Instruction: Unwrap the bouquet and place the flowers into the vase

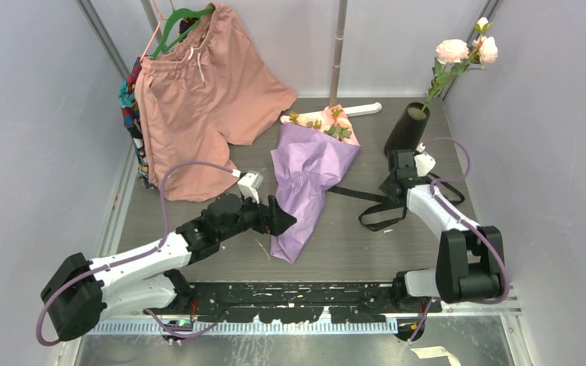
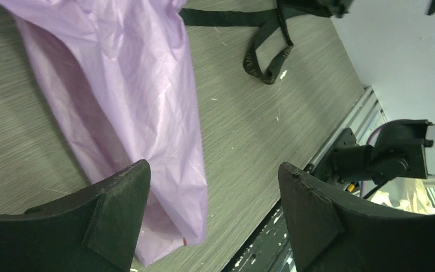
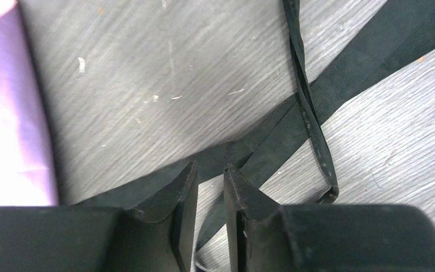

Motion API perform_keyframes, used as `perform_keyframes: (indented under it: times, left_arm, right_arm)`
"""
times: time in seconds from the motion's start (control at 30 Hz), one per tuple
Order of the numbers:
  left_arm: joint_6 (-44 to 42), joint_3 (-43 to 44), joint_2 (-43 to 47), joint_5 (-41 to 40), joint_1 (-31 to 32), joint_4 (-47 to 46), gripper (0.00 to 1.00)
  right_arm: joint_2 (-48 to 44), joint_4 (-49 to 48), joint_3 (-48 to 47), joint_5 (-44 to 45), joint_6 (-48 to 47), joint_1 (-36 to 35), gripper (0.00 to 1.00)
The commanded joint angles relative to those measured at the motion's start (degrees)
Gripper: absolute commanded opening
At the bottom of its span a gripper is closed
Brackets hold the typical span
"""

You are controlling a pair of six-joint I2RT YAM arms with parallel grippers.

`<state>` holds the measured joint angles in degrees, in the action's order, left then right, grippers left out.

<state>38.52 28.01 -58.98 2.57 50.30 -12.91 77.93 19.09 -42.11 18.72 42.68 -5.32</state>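
Left gripper (image 1: 281, 217) is held well up, jaws wide apart, just at 9 o'clock of the bouquet's (image 1: 309, 171) narrow end; paper not gripped. Bouquet lies flat mid-table (image 1: 351, 252), cone tip toward 6 o'clock, flowers (image 1: 336, 126) poking out at 12 o'clock. Black ribbon (image 1: 355, 194) trails loose on the table at 3 o'clock of the paper. Right gripper (image 3: 210, 170) is down on the ribbon, jaws nearly together with a slim gap; pinch unclear. Vase (image 1: 407, 130) stands at 2 o'clock, holding two pale blooms (image 1: 452, 51).

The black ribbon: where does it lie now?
In the top view, the black ribbon lies on the table right of centre, running from the purple bouquet to the right hand.
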Motion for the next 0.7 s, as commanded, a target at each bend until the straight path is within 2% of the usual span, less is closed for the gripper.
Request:
perform_keyframes:
  times: [0.0, 0.17, 0.33, 0.43, 0.53, 0.67]
  left_arm:
    - [-0.2, 0.04, 0.5, -1.06, -2.75, 0.33, 0.83]
    - [-0.39, 1.31, -2.13, -1.52, -7.52, 2.28, 0.82]
    - [-1.65, 3.54, -7.42, -2.13, -7.59, 2.25, 0.81]
    - [-0.74, 3.86, -8.96, -1.07, -7.57, 0.65, 0.81]
    - [-0.45, 3.52, -8.24, -1.0, -7.59, 0.7, 0.81]
    - [-1.16, 2.99, -5.29, -2.11, -7.59, 2.92, 0.81]
  right_arm:
    - [-5.06, 2.54, -5.07, 4.5, -0.63, -2.92, 0.32]
    - [-4.69, 5.73, -12.06, 7.97, -3.28, -11.4, 0.38]
    - [4.01, 4.7, -18.39, 3.85, -4.49, -17.06, 0.39]
    - [10.55, 1.93, -20.09, -0.95, -3.68, -17.99, 0.38]
    - [15.69, -0.65, -20.0, -3.54, -2.55, -18.05, 0.32]
    - [19.37, -3.34, -18.14, -4.88, -1.53, -18.1, 0.12]
